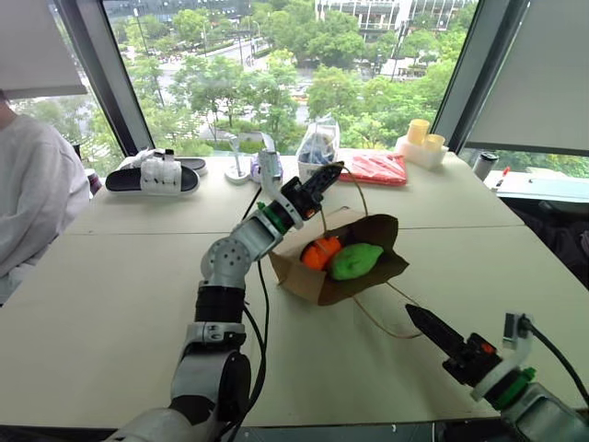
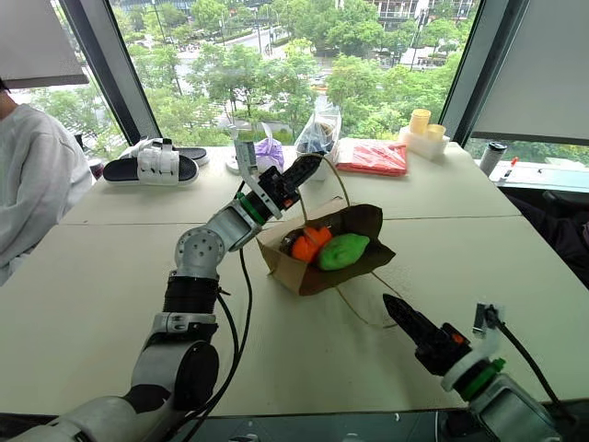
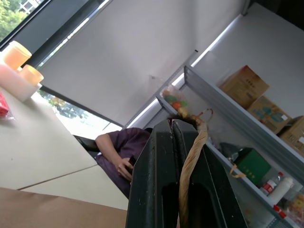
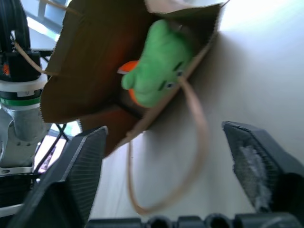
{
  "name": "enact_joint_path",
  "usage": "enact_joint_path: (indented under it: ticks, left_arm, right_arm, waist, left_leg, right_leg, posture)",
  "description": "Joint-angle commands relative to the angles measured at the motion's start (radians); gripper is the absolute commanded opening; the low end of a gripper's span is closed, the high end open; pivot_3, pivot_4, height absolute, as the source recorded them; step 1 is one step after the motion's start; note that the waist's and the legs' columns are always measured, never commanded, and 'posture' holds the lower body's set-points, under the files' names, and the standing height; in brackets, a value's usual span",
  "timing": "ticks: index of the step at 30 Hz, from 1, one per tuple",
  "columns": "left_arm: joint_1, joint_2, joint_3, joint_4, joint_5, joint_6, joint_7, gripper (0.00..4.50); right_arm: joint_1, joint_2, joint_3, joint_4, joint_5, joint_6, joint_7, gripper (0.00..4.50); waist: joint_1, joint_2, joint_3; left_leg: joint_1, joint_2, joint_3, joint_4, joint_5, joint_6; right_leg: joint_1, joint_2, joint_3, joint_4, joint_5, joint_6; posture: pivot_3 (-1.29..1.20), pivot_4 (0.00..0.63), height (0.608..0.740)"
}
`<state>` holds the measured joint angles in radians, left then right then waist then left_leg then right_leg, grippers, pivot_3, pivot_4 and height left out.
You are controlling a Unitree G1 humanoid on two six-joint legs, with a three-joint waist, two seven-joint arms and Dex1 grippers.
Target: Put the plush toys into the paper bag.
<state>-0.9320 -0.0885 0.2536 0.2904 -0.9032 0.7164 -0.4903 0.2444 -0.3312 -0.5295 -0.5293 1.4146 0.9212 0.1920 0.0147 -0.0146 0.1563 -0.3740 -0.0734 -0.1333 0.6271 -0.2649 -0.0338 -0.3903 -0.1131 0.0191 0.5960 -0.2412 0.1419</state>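
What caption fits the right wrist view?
Green toy and orange toy inside the paper bag, right gripper open nearby.

I see bare tabletop (image 1: 120,285) on both sides of the paper bag (image 1: 304,276). Its mouth is crowded by the green toy (image 1: 356,261) and orange toy (image 1: 321,252); a loose handle (image 1: 386,322) lies before it.

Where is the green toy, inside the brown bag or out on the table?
Inside. The green plush toy lies in the open mouth of the paper bag, next to the orange plush toy, with the bag's brown walls around both.
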Motion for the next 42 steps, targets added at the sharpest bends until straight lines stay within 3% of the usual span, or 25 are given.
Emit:
enact_joint_path:
  ticks: [1,5,6,11,15,19,25,33,37,42]
  left_arm:
    - [0.000,0.000,-0.007,-0.050,-0.011,-0.002,-0.001,0.00]
    - [0.004,0.001,-0.008,-0.052,-0.013,-0.003,-0.001,0.00]
    - [0.005,0.001,-0.009,-0.055,-0.013,-0.003,-0.001,0.00]
    - [-0.001,-0.002,-0.003,-0.061,-0.026,0.007,0.011,0.00]
    - [-0.046,0.001,0.033,-0.063,-0.088,0.062,0.064,0.00]
    - [-0.099,-0.009,0.130,-0.015,-0.154,0.011,0.143,0.00]
    - [-0.088,0.040,0.057,0.106,-0.007,-0.013,0.151,0.00]
    - [-0.075,0.045,0.083,0.149,0.019,-0.009,0.181,0.00]
    - [-0.066,0.056,0.107,0.134,-0.009,0.014,0.179,1.25]
    - [-0.043,0.088,0.103,0.075,-0.034,0.058,0.112,3.86]
  right_arm:
    - [0.024,-0.006,0.026,-0.050,0.047,-0.044,-0.021,2.21]
    - [0.041,-0.043,0.021,-0.057,0.096,-0.074,-0.026,0.17]
    - [0.045,-0.055,0.016,-0.060,0.109,-0.082,-0.021,0.07]
    - [0.037,-0.139,-0.004,-0.099,0.221,-0.117,0.029,0.07]
    - [-0.138,-0.253,-0.031,-0.096,0.397,-0.199,-0.032,0.07]
    - [-0.272,-0.293,-0.015,-0.067,0.464,-0.268,-0.088,0.07]
    - [-0.362,-0.301,0.060,0.035,0.444,-0.263,-0.091,0.07]
    - [-0.430,-0.284,0.126,0.120,0.382,-0.254,-0.093,0.07]
    - [-0.445,-0.269,0.154,0.122,0.342,-0.258,-0.107,1.35]
    - [-0.438,-0.281,0.167,0.098,0.324,-0.243,-0.088,3.91]
  waist:
    - [0.000,0.000,0.000]
    - [-0.002,0.000,0.000]
    - [-0.002,0.000,0.000]
    - [-0.002,0.000,0.000]
    - [-0.005,-0.001,0.001]
    - [0.001,-0.002,0.001]
    - [0.000,-0.002,0.001]
    - [-0.004,-0.002,0.001]
    - [-0.003,-0.002,0.001]
    - [-0.003,-0.001,0.001]
  left_leg:
    - [0.000,0.000,0.000,0.000,0.000,0.000]
    - [0.000,0.000,0.000,0.000,0.000,0.000]
    - [0.000,0.000,0.000,0.000,0.000,0.000]
    - [0.000,0.000,0.001,0.000,0.000,0.000]
    - [0.000,0.000,0.001,0.001,0.000,0.000]
    - [0.000,0.000,0.000,0.001,0.000,0.000]
    - [0.000,-0.001,0.000,0.001,-0.001,0.001]
    - [-0.001,0.000,0.000,0.000,-0.001,0.001]
    - [0.000,0.000,0.000,0.000,-0.001,0.001]
    - [-0.001,0.000,0.000,0.000,-0.001,0.001]
  right_leg:
    - [0.000,0.000,0.000,0.000,0.000,0.000]
    - [0.000,0.000,0.000,0.000,0.000,0.000]
    - [0.000,0.000,0.000,0.000,0.000,0.000]
    - [0.000,0.000,0.000,0.000,0.000,0.000]
    - [0.000,0.000,0.000,0.000,0.000,0.000]
    - [0.001,0.000,-0.001,0.000,0.000,0.000]
    - [0.001,0.000,-0.001,0.000,0.000,0.000]
    - [-0.001,0.000,-0.001,0.000,0.000,0.000]
    - [-0.001,0.000,-0.001,0.000,0.000,0.000]
    - [-0.001,0.000,-0.001,0.000,0.000,0.000]
  posture:
    - [0.00,0.150,0.740]
    - [0.00,0.150,0.740]
    - [0.00,0.150,0.740]
    - [0.00,0.150,0.740]
    - [0.00,0.150,0.740]
    - [0.00,0.150,0.740]
    - [0.00,0.150,0.740]
    - [0.00,0.150,0.740]
    - [0.00,0.150,0.740]
    - [0.00,0.150,0.740]
